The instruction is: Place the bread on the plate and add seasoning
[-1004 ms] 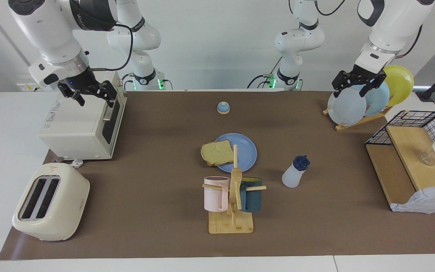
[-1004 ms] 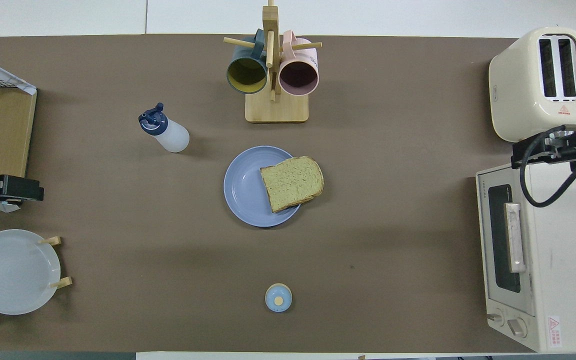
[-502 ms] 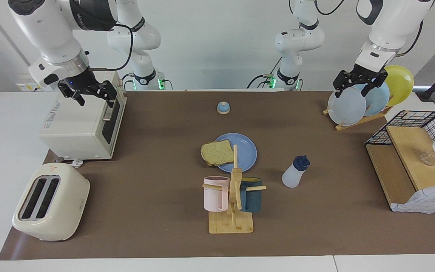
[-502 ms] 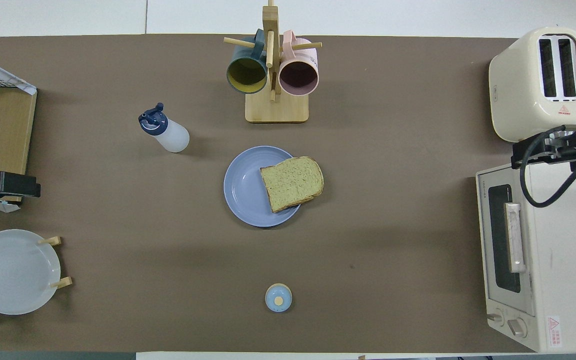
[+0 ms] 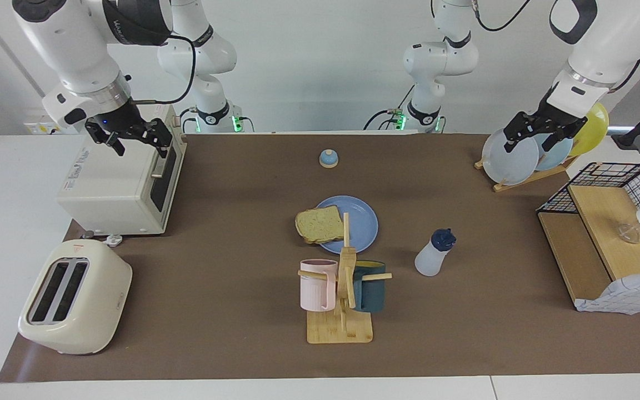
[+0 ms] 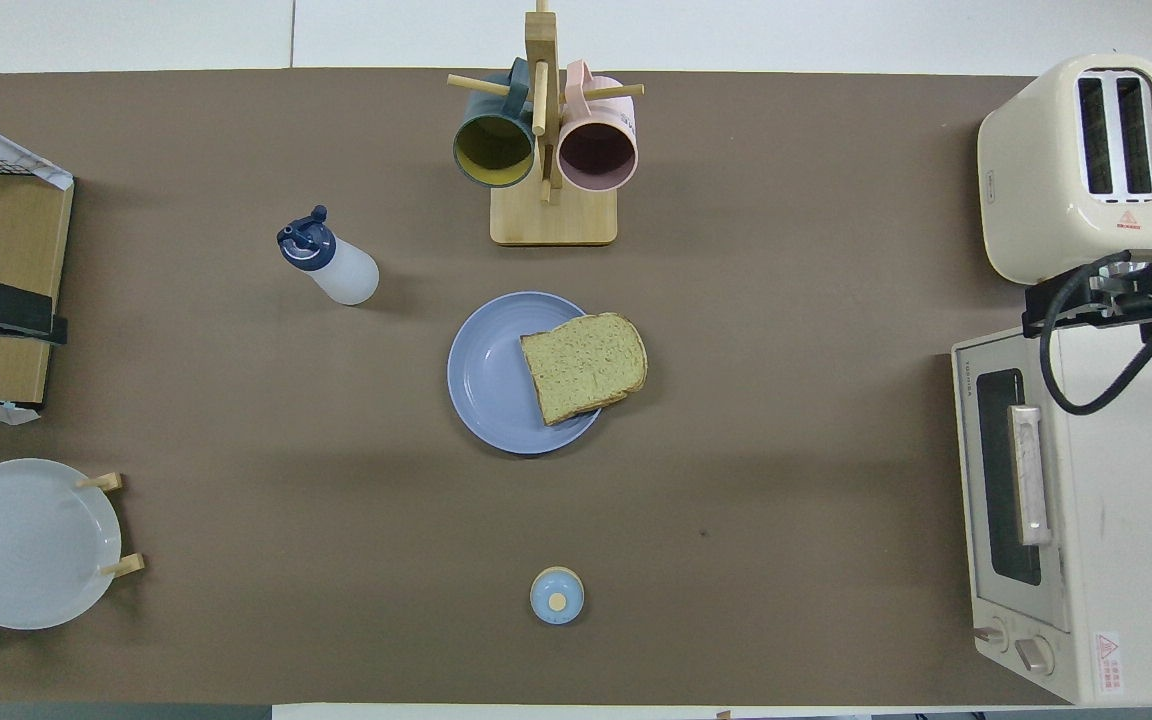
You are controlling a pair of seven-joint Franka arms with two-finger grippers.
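Your left pincer (image 5: pixel 536 133) hangs in the air with its fingers spread and nothing between them, by the wood-and-wire basket at the left arm's end of the tabletop (image 5: pixel 231 233). Your right pincer (image 5: pixel 131 139) is also spread and empty, raised over the top of the white toaster oven (image 5: pixel 114 186) at the right arm's end. The things you need are well apart from both pincers, out in the middle of the brown tabletop. The blue plate (image 5: pixel 361 222) lies roughly midway between the two pincers. The slice of bread (image 5: pixel 319 223) rests on it only in part: it covers the plate's edge on the side toward your right pincer and overhangs the rim onto the tabletop. The seasoning bottle (image 5: pixel 434 254), white with a dark blue cap, stands upright near the plate, on the side toward your left pincer and farther from the robots. A wooden mug stand (image 5: pixel 342 311) with a pink and a dark teal mug is just beside the plate, farther from the robots. A small blue bell (image 5: pixel 328 158) sits nearer to the robots than the plate.
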